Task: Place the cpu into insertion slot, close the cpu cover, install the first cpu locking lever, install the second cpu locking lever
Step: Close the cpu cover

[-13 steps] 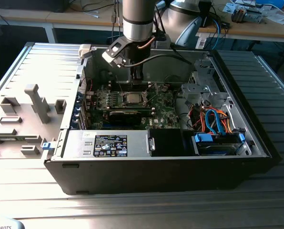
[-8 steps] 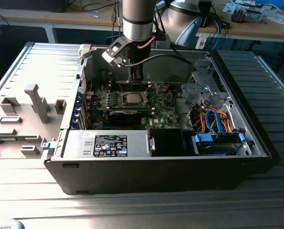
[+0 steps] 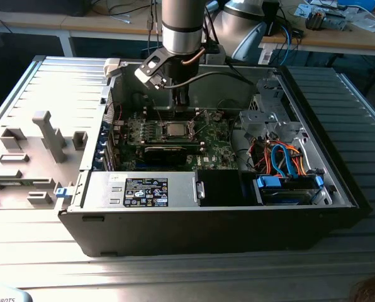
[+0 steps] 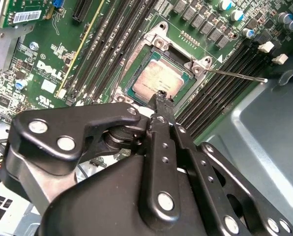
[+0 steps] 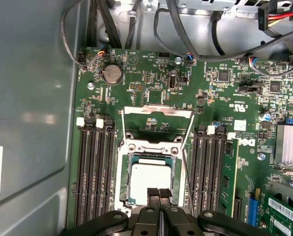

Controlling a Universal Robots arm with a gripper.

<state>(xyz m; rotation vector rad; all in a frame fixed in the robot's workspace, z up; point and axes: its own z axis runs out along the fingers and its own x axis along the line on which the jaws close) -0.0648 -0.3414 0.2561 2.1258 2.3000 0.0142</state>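
In the open computer case (image 3: 206, 233) the cpu (image 5: 149, 181) is lying in the insertion slot (image 5: 149, 147), the cpu cover (image 5: 159, 117) is standing open beside it, and the fingers (image 5: 153, 195) are pressing together, empty, at the chip's edge.

You've got a matt silver-grey metal top on the cpu (image 5: 149, 179) — slightly mottled. Around the cpu, the insertion slot (image 5: 151, 146) rim is bare dull metal. Just beside the cpu, the cpu cover (image 5: 156, 111) is thin grey sheet metal. The circuit board (image 5: 151, 73) around the cpu: glossy green. The gripper (image 5: 159, 192) — satin black, bright rivets.
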